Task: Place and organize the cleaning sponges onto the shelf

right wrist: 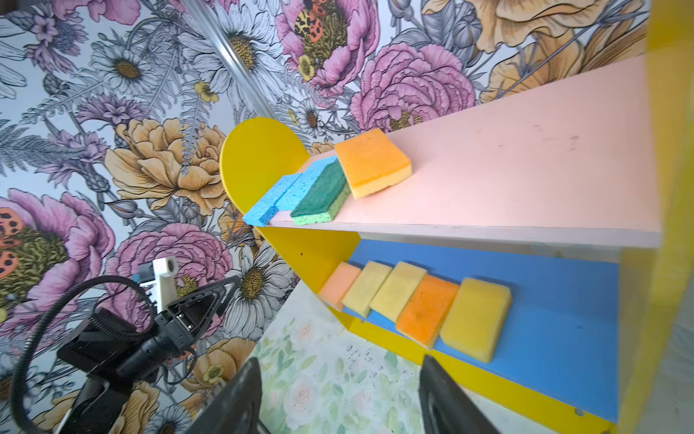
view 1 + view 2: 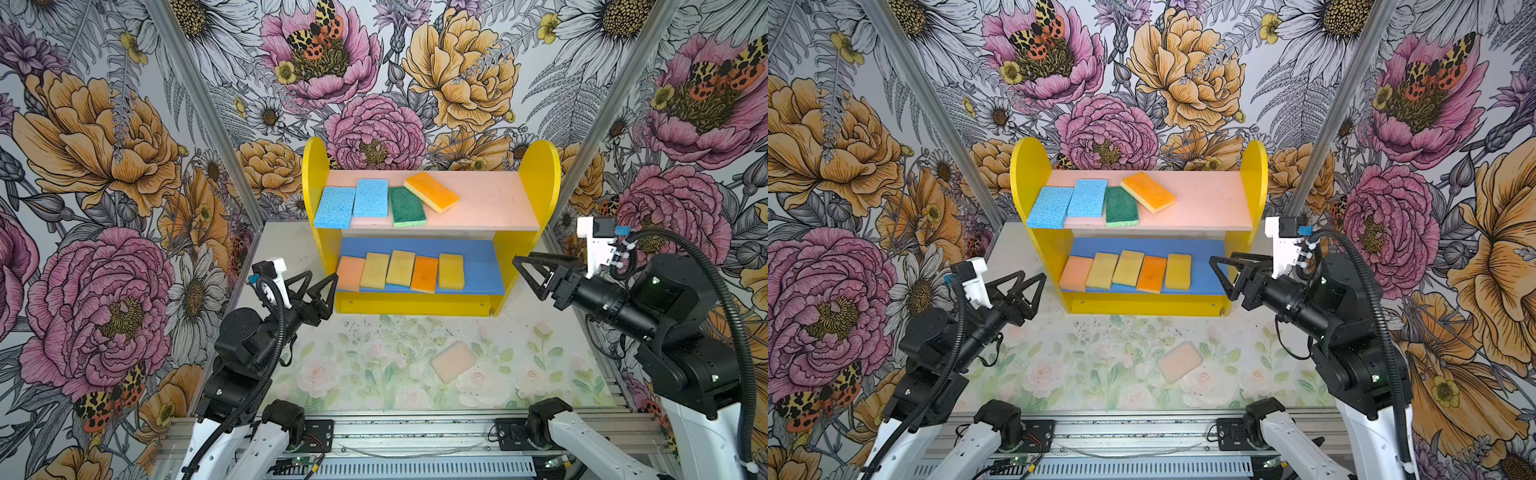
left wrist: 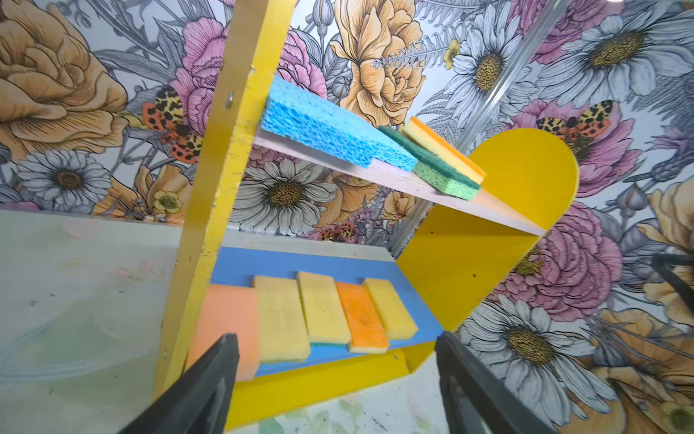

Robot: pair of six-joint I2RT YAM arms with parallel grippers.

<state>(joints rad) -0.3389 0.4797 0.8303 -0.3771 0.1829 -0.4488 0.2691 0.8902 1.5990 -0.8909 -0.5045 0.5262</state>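
The left jaws stand wide apart and empty just off the shelf's left front corner; the right jaws, also parted and holding nothing, sit beside its right side panel. The small two-tier wooden shelf with round-topped yellow side panels carries nine sponges. On its pink upper board we see a blue porous sponge, a second blue sponge, a dark green scouring sponge and a skewed orange-topped yellow sponge that appears to rest a corner on the green one. Its blue lower board holds a peach sponge, a yellow sponge, another yellow sponge, an orange sponge and a third yellow sponge, partly overlapping. We judge the task nearly done. One pale peach-pink foam sponge lies on the floral surface in front of the shelf, and the upper row wants straightening.
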